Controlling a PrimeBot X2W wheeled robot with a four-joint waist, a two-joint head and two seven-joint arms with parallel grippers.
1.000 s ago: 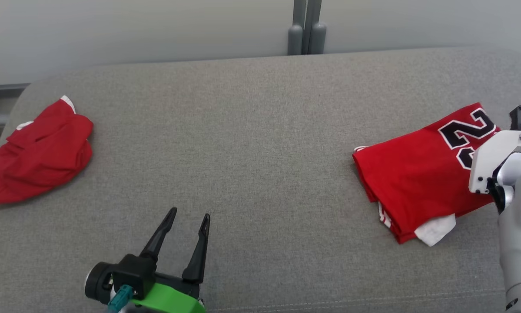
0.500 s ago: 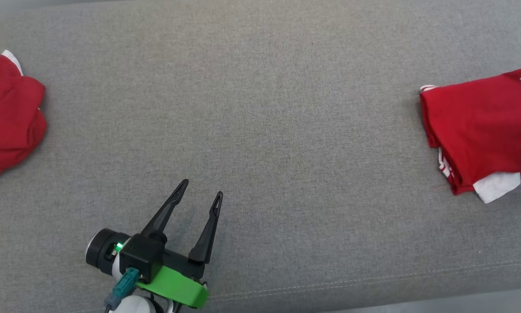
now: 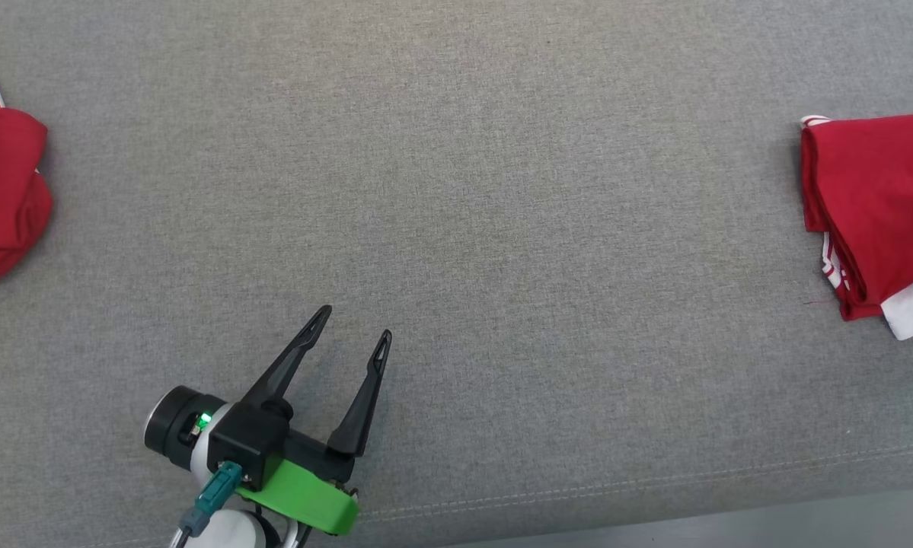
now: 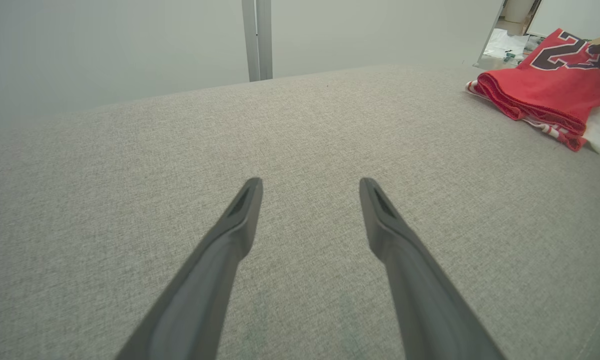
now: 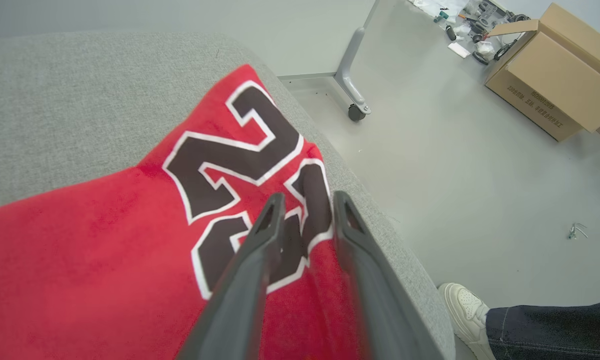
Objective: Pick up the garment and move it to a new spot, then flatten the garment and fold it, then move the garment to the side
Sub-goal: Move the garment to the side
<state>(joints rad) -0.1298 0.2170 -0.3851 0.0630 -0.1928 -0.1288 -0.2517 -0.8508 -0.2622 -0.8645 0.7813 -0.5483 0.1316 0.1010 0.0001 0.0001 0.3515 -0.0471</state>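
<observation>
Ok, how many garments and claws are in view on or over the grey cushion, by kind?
Red garments: 2 (folded jersey, crumpled garment)
Claws: 2 (left claw, right claw)
Total: 4

There are two red garments: one folded jersey and one crumpled red piece. Both are on one grey upholstered surface. The jersey carries two black numerals edged in white. There are two grippers, the left gripper and the right gripper, each with two dark fingers. On the floor are one open cardboard box, one caster wheel and one white shoe.
</observation>
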